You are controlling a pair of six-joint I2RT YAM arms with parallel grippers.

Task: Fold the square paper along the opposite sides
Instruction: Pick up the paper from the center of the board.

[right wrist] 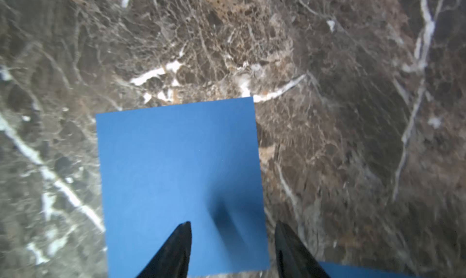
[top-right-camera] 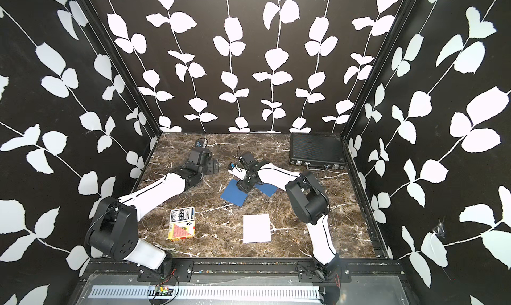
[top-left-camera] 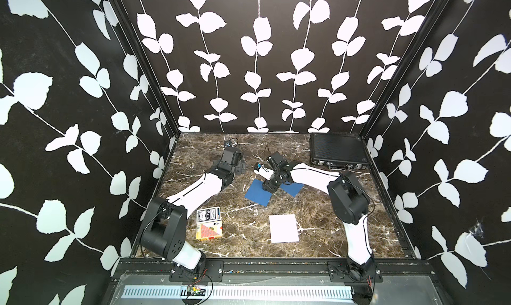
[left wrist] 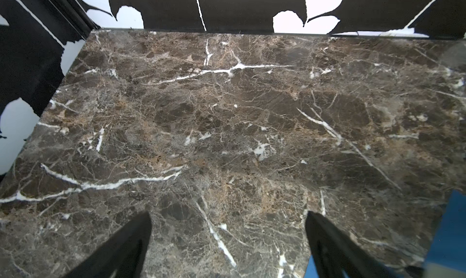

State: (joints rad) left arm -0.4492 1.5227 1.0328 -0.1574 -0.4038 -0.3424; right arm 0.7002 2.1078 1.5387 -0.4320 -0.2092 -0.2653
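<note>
1. In both top views, a square blue paper sheet (top-left-camera: 258, 194) (top-right-camera: 233, 194) lies flat near the middle of the brown marble tabletop (top-left-camera: 318, 206) (top-right-camera: 290, 234). The right gripper (top-left-camera: 268, 190) (top-right-camera: 244, 188) points down over it and hides part of its right side and the gap between it and a second blue sheet. The left gripper (top-left-camera: 240, 165) (top-right-camera: 213, 166) is over bare marble, near the sheet. A white paper sheet (top-left-camera: 284, 228), two playing-card boxes (top-left-camera: 208, 215) and a black ribbed case (top-left-camera: 337, 150) lie apart from it.
2. Left wrist view: the left gripper (left wrist: 228, 213) is spread wide, with only marble between its fingers. Blue paper (left wrist: 454, 226) shows at the frame's edge.
3. Right wrist view: the right gripper (right wrist: 232, 223) is partly spread and grips nothing. One fingertip (right wrist: 184, 230) is over the sheet (right wrist: 176, 163), and the other is just beside its edge, over marble. I cannot tell whether either touches.
</note>
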